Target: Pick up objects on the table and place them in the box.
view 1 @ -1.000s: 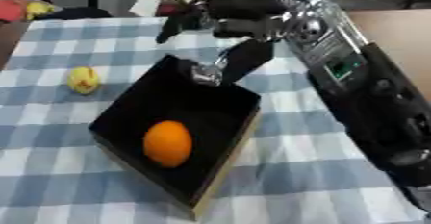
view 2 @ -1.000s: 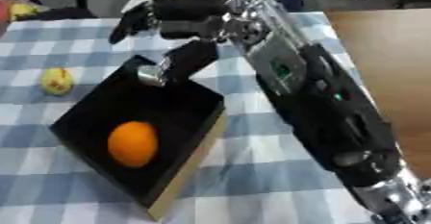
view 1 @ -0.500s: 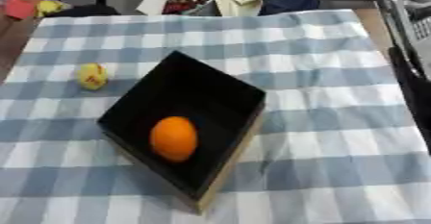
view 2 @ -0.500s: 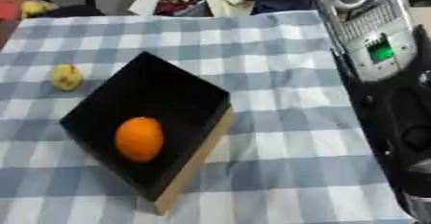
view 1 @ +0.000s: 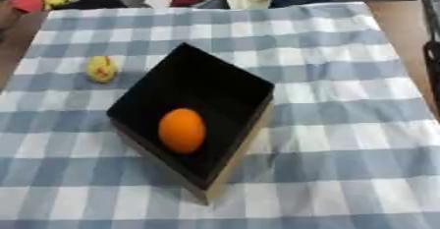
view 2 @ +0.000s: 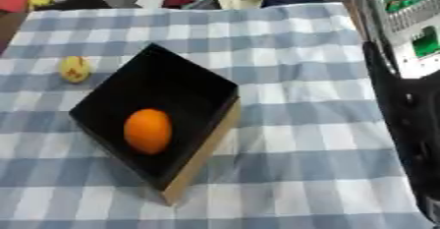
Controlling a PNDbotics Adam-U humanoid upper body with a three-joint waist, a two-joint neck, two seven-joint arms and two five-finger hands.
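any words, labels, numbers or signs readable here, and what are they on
None can be read.
Black box: plain, no print visible.
Orange and small yellow object: the yellow one has reddish marks, no lettering.
Right arm: green and white panels, too blurred to read.
Checked tablecloth: pattern only.

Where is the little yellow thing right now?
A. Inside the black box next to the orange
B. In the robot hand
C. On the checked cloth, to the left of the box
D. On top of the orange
C: the small yellow thing lies on the checked cloth, apart from the black box, which holds only the orange.
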